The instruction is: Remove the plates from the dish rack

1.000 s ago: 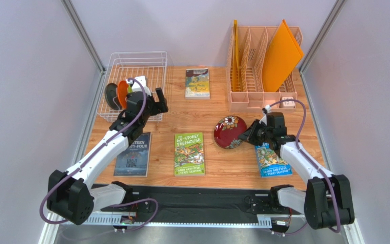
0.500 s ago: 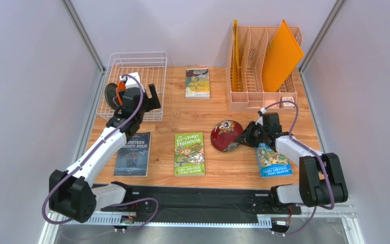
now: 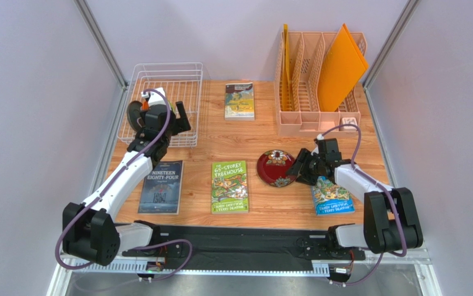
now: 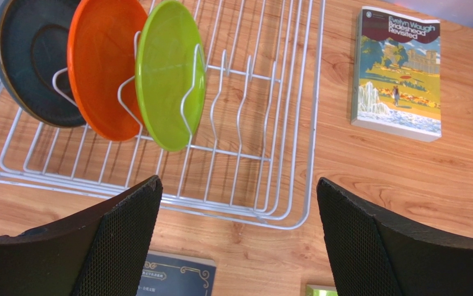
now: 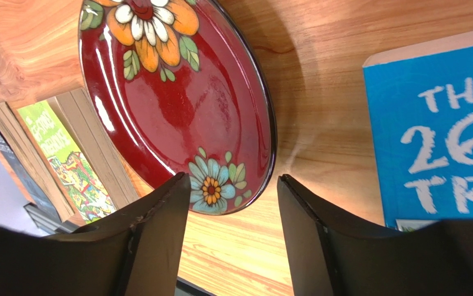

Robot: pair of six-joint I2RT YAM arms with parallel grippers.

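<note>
Dark red plate (image 5: 177, 105) lies on the worktop (image 5: 319, 74) at nine o'clock of the parted right gripper (image 5: 232, 182); contact unclear. Left gripper (image 4: 239, 185) gapes wide, empty, before the dish rack (image 4: 306, 123).

"Evelyn Waugh Brideshead Revisited" on far paperback (image 4: 396, 71), "Nineteen Eighty-Four" on dark book (image 3: 160, 186), "65-Storey Treehouse" on green book (image 3: 229, 186), "THE 26… TR…" on blue book (image 5: 436, 135)

Bright, even light is falling from above, throwing only soft, short shadows on the wood. Pale glare is streaking across the dark red plate (image 5: 177, 117), and both wrist views are showing sharp detail.
</note>
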